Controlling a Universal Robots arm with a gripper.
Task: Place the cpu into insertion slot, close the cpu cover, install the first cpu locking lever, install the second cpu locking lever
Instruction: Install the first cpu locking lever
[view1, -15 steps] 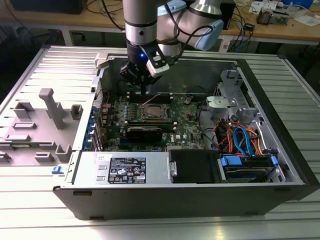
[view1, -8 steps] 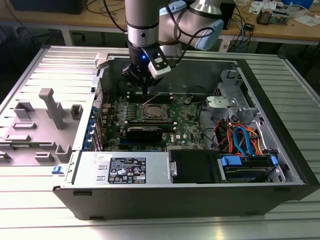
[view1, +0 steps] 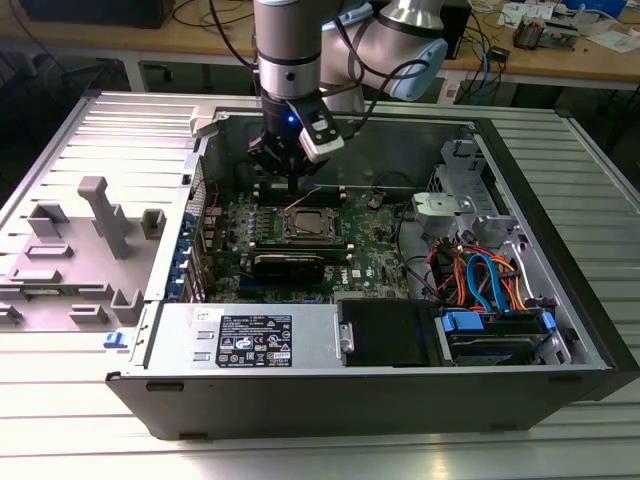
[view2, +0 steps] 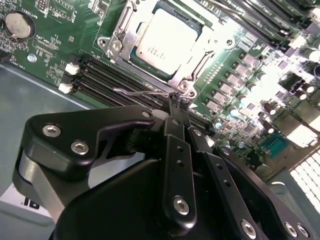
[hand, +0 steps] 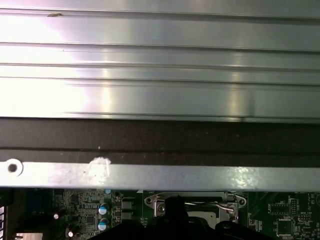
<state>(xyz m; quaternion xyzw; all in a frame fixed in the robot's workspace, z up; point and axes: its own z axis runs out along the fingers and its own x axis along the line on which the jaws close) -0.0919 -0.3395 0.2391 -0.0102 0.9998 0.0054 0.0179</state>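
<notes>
- The cpu (view2: 167, 40) lies flat in the insertion slot (view1: 308, 226), silver top up, and looks level with the socket.
- The cpu cover (view2: 127, 36) appears to be lowered around it, its frame edging the chip on all sides.
- A thin wire locking lever (view2: 140, 92) is not latched. It runs along the socket edge nearest the memory slots (view2: 107, 80), roughly parallel to them, and in the exterior view it angles upward from the socket.
- The gripper (view2: 175, 102) sits near that lever's hinged end, with the socket just beyond its tip. In the exterior view it stands above the board, slightly toward the exterior view's left of the socket.
- Its fingers (view2: 176, 145) are drawn together at the tips where the wire meets them. Whether they pinch the wire or only touch it cannot be told.
- Around this lie the green motherboard (view2: 50, 45) and the open computer case (view1: 300, 385).
</notes>
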